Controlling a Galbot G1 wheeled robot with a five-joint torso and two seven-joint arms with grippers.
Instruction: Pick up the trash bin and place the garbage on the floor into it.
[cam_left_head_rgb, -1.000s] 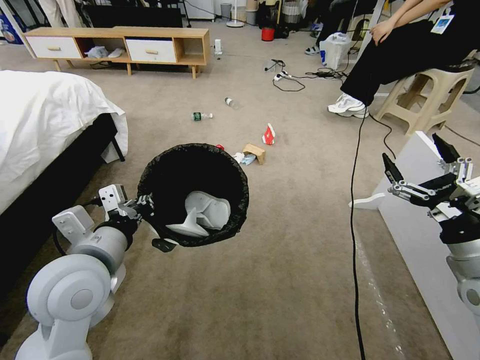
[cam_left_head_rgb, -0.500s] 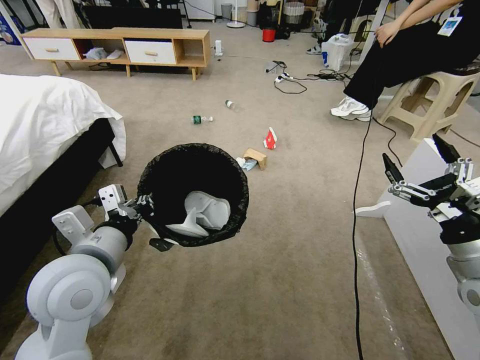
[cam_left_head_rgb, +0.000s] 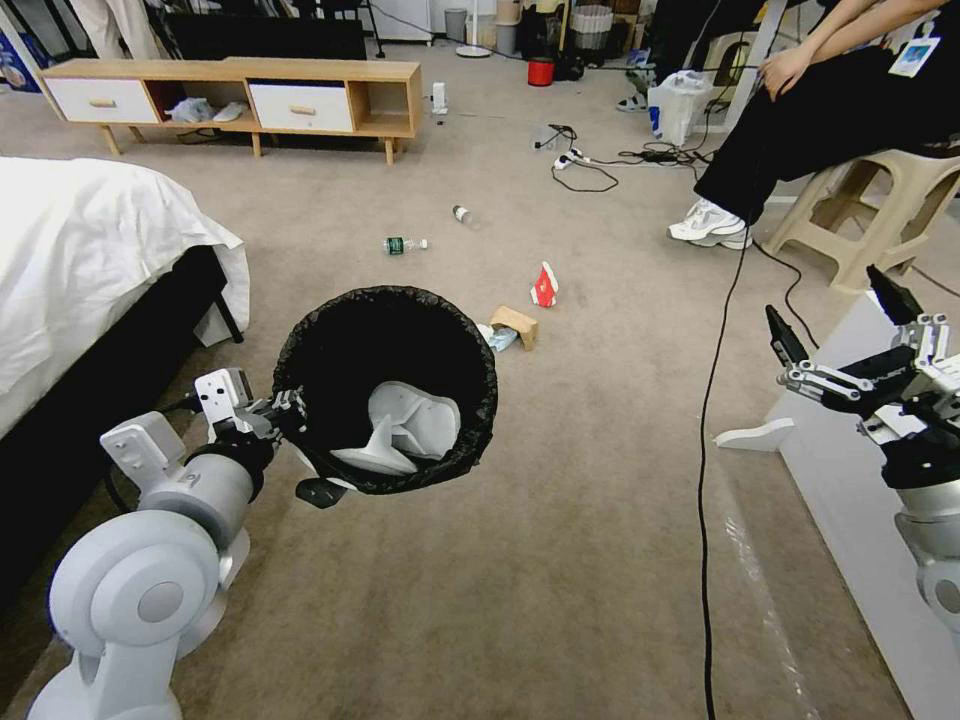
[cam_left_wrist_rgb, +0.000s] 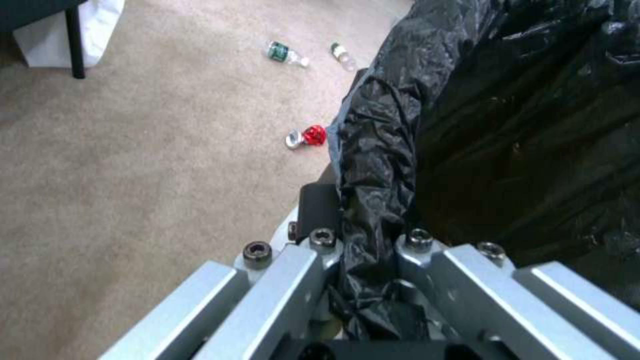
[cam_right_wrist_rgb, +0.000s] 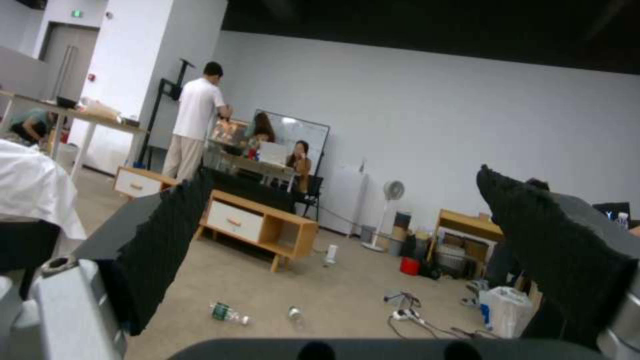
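head view down onto floor (cam_left_head_rgb: 560, 480), wrist views share bottles (cam_left_wrist_rgb: 288, 53)

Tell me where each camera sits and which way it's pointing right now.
Head: on the robot's head, looking forward and down at the floor; both arms show, left gripper holding the bin, right gripper open.
Left wrist: along its fingers clamping the bin's bag rim, can beyond.
Right wrist: level across the room between its open pads.
All three share the bottles.
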